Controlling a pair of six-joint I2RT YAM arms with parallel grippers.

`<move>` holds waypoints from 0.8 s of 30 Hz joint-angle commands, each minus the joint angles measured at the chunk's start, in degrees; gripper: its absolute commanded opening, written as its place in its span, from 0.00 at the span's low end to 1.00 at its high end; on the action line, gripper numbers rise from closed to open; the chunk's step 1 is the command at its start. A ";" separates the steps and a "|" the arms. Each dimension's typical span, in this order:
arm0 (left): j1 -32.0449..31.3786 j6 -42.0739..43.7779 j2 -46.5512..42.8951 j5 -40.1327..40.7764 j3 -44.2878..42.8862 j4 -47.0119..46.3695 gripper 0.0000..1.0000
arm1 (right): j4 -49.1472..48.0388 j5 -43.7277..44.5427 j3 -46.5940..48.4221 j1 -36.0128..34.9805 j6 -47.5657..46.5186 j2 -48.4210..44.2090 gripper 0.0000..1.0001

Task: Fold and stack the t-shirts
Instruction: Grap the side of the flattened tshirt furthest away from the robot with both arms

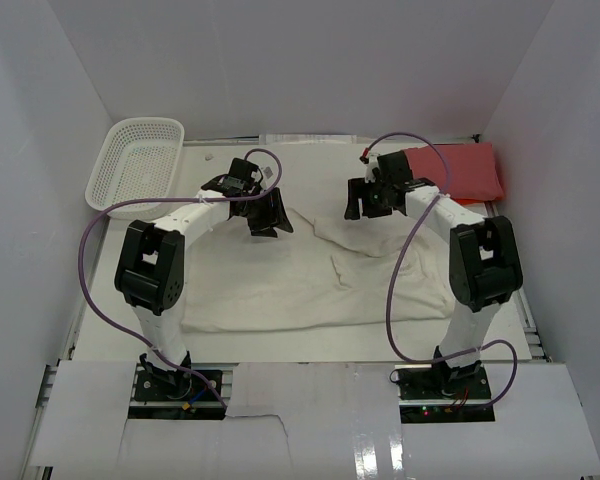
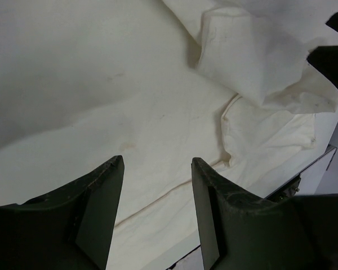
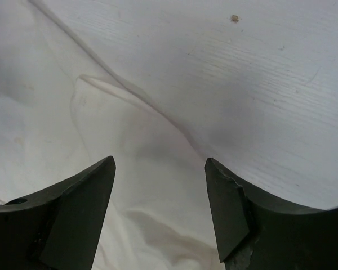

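1. Table point(image 1: 280, 345): white, with your two arms bolted at its near edge.
2. Cream-white shirt point(image 1: 270, 285): spread over the middle of the table beyond both arm bases. Its right part is bunched and doubled over into a rumpled fold. Its far edge lies beneath both grippers, which hide part of it in the top view.
3. Red shirt point(image 1: 465, 170): folded flat in the far right corner, just beyond your right gripper and apart from the cream-white shirt. Its left end is hidden behind the right wrist.
4. Basket point(image 1: 135, 160): white mesh, in the far left corner, well apart from both shirts.
5. Left gripper point(image 2: 156, 163): fingers apart, with cream cloth showing between them, over the shirt's far left part.
6. Right gripper point(image 3: 159, 163): fingers apart, over the line where the shirt's edge meets bare table.

Neither gripper's tips touch the cloth. A dark shape at the right edge of the left wrist view is cut off and hard to make out.
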State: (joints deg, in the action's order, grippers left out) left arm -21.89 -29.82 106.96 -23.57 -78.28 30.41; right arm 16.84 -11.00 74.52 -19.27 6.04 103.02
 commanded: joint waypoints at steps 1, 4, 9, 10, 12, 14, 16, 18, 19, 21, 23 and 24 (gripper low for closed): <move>-0.26 0.91 -1.05 -0.42 -0.91 0.35 0.62 | 0.73 -5.51 4.66 1.25 2.83 5.69 0.72; -0.26 1.08 -1.05 -0.51 -0.91 0.35 0.62 | 1.45 -7.79 5.11 1.25 2.31 7.37 0.70; -0.35 1.00 -0.52 -0.86 -1.00 0.43 0.62 | -0.32 -13.51 1.07 1.16 2.57 6.31 0.63; -0.26 1.00 -0.35 -0.95 -1.08 0.35 0.62 | -0.32 -14.21 0.63 1.16 2.57 6.05 0.50; -0.26 0.91 -0.17 -1.04 -1.17 0.43 0.62 | -0.14 -15.44 0.54 1.25 2.39 5.96 0.40; -0.26 0.82 -0.26 -1.04 -1.09 0.44 0.62 | -0.66 -15.54 0.19 1.25 2.48 5.09 0.35; -0.26 0.82 -0.34 -0.86 -0.91 0.35 0.62 | -1.11 -15.10 -0.25 1.16 2.48 3.95 0.33; -0.26 0.91 -0.43 -0.60 -0.82 0.26 0.62 | -1.81 -14.92 -0.60 1.25 2.13 3.15 0.33; -0.26 0.82 -0.43 -0.68 -0.82 0.26 0.62 | -2.07 -14.57 -0.78 1.25 2.04 2.45 0.34; -0.26 0.82 -0.52 -0.60 -0.82 0.26 0.62 | -3.39 -15.01 -2.18 1.25 1.60 1.40 0.35; -0.26 0.82 -0.52 -0.51 -0.82 0.26 0.62 | -4.88 -15.01 -3.06 1.25 1.52 -0.36 0.34; -0.35 0.82 -0.52 -0.51 -0.82 0.26 0.62 | -5.32 -15.79 -4.02 1.25 1.52 -0.80 0.33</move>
State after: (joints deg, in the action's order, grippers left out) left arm -21.89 -29.54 107.48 -23.59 -78.28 30.46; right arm 14.90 -24.62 71.83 -17.80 8.34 105.75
